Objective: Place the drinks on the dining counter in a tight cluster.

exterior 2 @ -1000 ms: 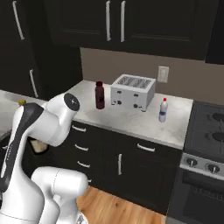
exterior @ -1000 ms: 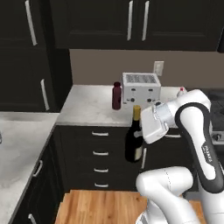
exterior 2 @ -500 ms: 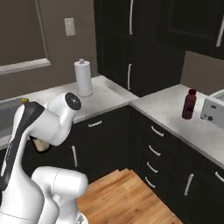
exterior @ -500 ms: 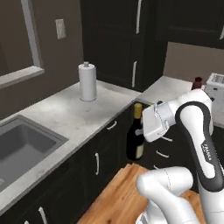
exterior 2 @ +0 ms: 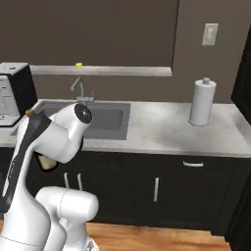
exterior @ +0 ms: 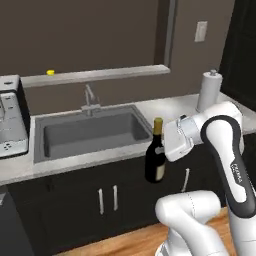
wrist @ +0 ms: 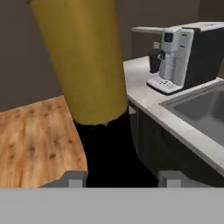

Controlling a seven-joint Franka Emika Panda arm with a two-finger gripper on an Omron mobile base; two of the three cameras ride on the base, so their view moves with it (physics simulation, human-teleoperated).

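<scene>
We have the wine bottle [exterior: 156, 155] in our gripper [exterior: 167, 145], the jaws closed on its dark shoulder just below the gold neck; in the hand view the neck [wrist: 83, 57] rises straight away from the two finger tips [wrist: 74, 177] with the black glass filling the gap between them, so the bottle's long axis runs across the line the hand looks down; in the left base view that same axis stands upright, gold top up and cream label low, and the bottle hangs clear in front of the dark cabinet doors [exterior: 107, 200], touching nothing but the fingers; it is carried well short of any surface, at about the height of the worktop edge; ahead of us lie the sink [exterior: 92, 132], the tap [exterior: 89, 100], a coffee machine [exterior: 12, 117] to the left and a paper towel roll [exterior 2: 202, 103] to the right, all on the grey worktop [exterior 2: 162, 130], which we judge is not the dining counter; that counter and the two other drinks cannot be made out from here; so we judge the coming move depends on holding the bottle vertical while it is carried, since its base must meet the counter flat, and any tilt of the wrist would tip the tall body sideways when it is set down.
</scene>
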